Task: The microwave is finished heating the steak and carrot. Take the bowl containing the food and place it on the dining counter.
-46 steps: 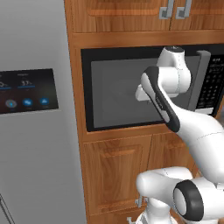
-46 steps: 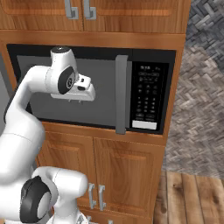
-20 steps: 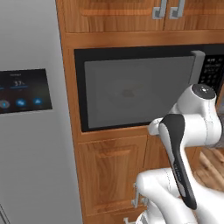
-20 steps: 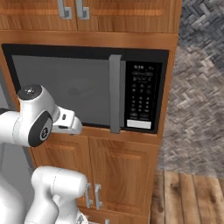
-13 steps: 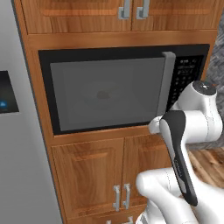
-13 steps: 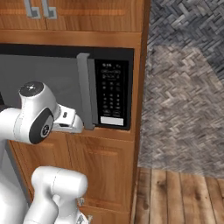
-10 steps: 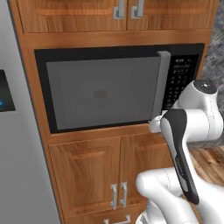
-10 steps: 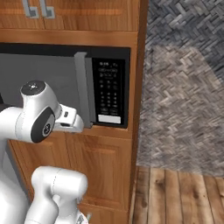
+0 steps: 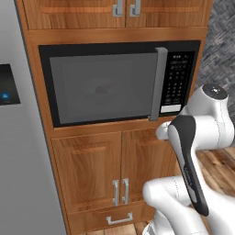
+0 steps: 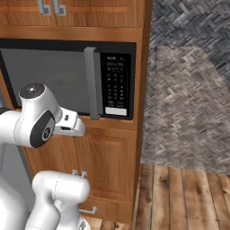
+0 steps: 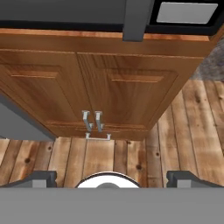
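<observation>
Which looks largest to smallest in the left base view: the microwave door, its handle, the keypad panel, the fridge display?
1. microwave door
2. keypad panel
3. handle, as tall as the door but much narrower
4. fridge display, cut off by the picture's left edge, so its full size is unsure

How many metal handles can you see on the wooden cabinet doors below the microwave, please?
2: a pair of cabinet door handles side by side where the two doors meet, below the microwave. A drawer pull sits lower, not counted.

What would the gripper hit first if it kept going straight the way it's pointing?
Probably the lower cabinet doors below the microwave, near where they reach the wood floor; depth is hard to judge.
</observation>
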Robot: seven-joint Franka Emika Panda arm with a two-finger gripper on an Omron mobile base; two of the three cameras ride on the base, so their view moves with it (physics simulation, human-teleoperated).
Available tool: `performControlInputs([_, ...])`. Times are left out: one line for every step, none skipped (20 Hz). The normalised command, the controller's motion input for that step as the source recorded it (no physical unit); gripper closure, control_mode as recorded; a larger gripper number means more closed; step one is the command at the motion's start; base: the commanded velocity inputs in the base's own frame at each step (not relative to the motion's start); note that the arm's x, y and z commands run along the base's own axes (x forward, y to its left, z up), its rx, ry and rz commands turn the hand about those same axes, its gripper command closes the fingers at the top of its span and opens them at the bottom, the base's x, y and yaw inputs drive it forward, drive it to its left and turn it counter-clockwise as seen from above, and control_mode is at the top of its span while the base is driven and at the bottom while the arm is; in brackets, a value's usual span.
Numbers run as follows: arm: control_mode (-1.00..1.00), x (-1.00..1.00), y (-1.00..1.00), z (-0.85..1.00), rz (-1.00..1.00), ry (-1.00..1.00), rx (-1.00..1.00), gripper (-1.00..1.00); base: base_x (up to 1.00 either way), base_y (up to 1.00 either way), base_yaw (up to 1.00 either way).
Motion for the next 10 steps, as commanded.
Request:
performControlInputs([-1.00,0.00,0.00,0.00,0.00,0.00,0.00,-1.00,0.00,0.00,0.00])
performControlInputs([-1.00,0.00,0.00,0.00,0.00,0.00,0.00,-1.00,0.00,0.00,0.00])
performControlInputs([-1.00,0.00,0.00,0.00,0.00,0.00,0.00,-1.00,0.00,0.00,0.00])
performControlInputs([-1.00,0.00,0.00,0.00,0.00,0.00,0.00,-1.00,0.00,0.00,0.00])
performControlInputs([-1.00,0.00,0.00,0.00,0.00,0.00,0.00,-1.00,0.00,0.00,0.00])
performControlInputs([-1.00,0.00,0.00,0.00,0.00,0.00,0.00,-1.00,0.00,0.00,0.00])
performControlInputs([-1.00,0.00,0.00,0.01,0.00,0.00,0.00,-1.00,0.00,0.00,0.00])
performControlInputs([-1.00,0.06,0.00,0.14,0.00,0.00,0.00,-1.00,0.00,0.00,0.00])
performControlInputs([-1.00,0.14,0.00,0.27,-0.03,-0.03,0.00,-1.00,0.00,0.00,0.00])
performControlInputs([-1.00,0.11,0.00,0.36,-0.02,-0.06,0.01,-1.00,0.00,0.00,0.00])
